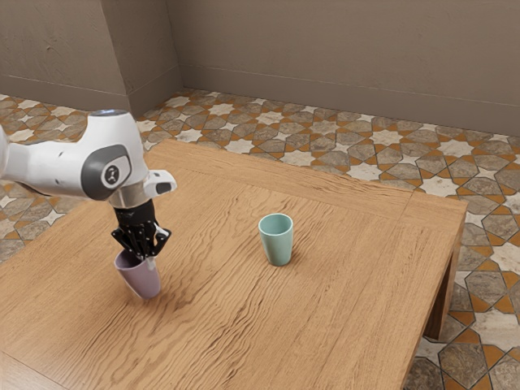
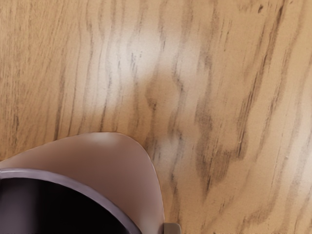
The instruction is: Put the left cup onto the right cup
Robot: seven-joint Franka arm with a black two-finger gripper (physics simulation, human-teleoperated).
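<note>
The purple cup (image 1: 140, 278) leans tilted in the exterior view's lower left, its rim gripped by the closed pincer (image 1: 145, 253). The teal cup (image 1: 276, 239) stands upright near the frame's centre, well apart, with only table (image 1: 325, 325) between them. The white arm (image 1: 73, 166) enters from the left edge, hand pointing down. I cannot tell whether the purple cup's base touches the wood

The rectangular light-brown wooden table (image 1: 341, 325) carries an upright teal plastic cup (image 1: 276, 239) near its middle. A tilted mauve plastic cup (image 1: 140, 276) stands well apart; its contact with the table is unclear.
</note>
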